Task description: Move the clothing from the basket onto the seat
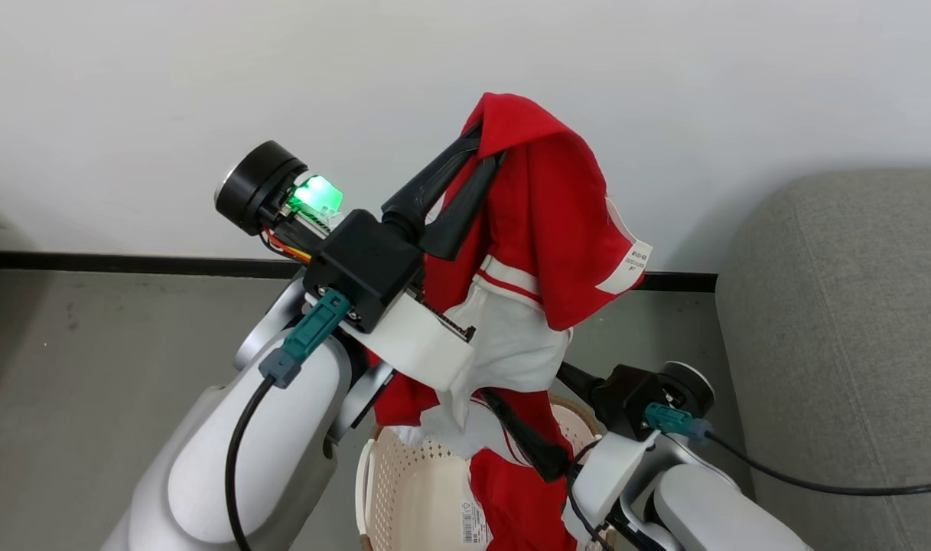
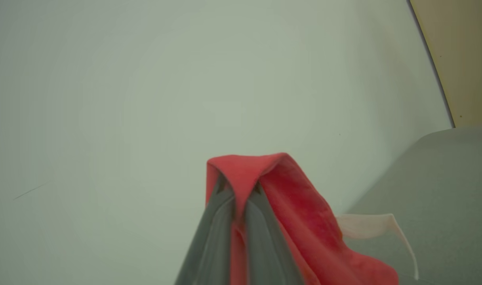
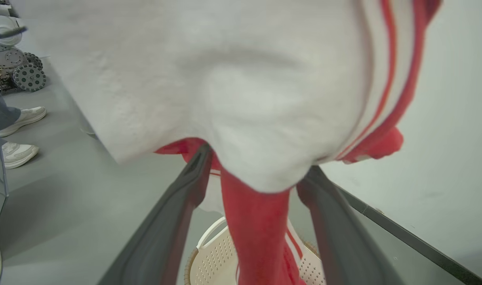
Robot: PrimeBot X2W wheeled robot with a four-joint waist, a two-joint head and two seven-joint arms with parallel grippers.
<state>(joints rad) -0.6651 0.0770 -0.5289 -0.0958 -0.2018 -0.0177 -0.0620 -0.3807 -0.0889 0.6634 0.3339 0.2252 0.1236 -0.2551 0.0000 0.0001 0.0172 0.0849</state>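
I see left tool (image 1: pixel 476 153) clamped on red garment (image 1: pixel 549 229), high over basket (image 1: pixel 404 482). Right tool (image 3: pixel 256 162) spread wide, hanging fabric between its fingers. Grey sofa (image 1: pixel 840 306) alongside.

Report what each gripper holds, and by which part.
The left gripper is shut on a bunched fold of the red clothing, the rest hanging toward the basket. The right gripper is open astride the hanging cloth, gripping nothing.
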